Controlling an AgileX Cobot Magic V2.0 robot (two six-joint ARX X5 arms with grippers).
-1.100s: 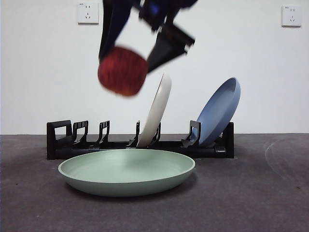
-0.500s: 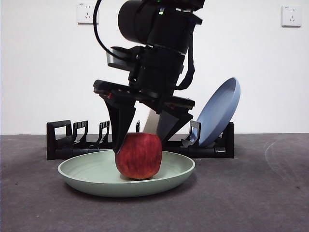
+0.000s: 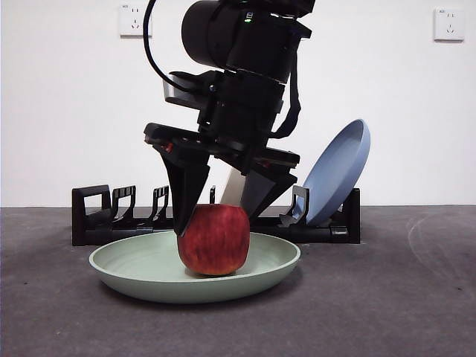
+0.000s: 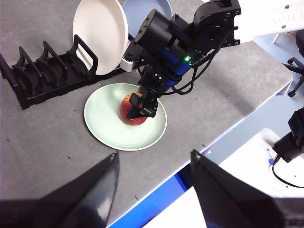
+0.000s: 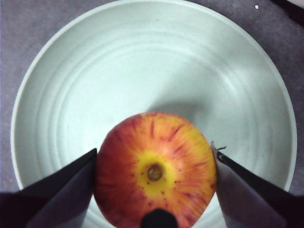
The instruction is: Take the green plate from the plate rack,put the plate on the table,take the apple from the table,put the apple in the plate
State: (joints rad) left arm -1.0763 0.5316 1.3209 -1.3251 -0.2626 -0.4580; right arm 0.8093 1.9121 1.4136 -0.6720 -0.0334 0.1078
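One large red apple (image 3: 214,239) with darker streaks sits upright inside the wide, shallow, pale mint-green plate (image 3: 134,264), resting on its floor a little off centre. The right gripper (image 3: 216,223) straddles the fruit from above, one black jaw against each flank; whether they are pressing or have just slackened I cannot tell. That plate lies flat on the dark grey mottled table (image 3: 401,297), just in front of the long black plastic plate rack (image 3: 100,216), which holds a cream-white plate (image 4: 100,34) and a blue plate (image 3: 338,171). The left gripper (image 4: 153,173) hangs well apart, jaws spread and empty. Judging by this, the final placing step is in hand; next the jaws must part and lift straight up without rolling the apple.
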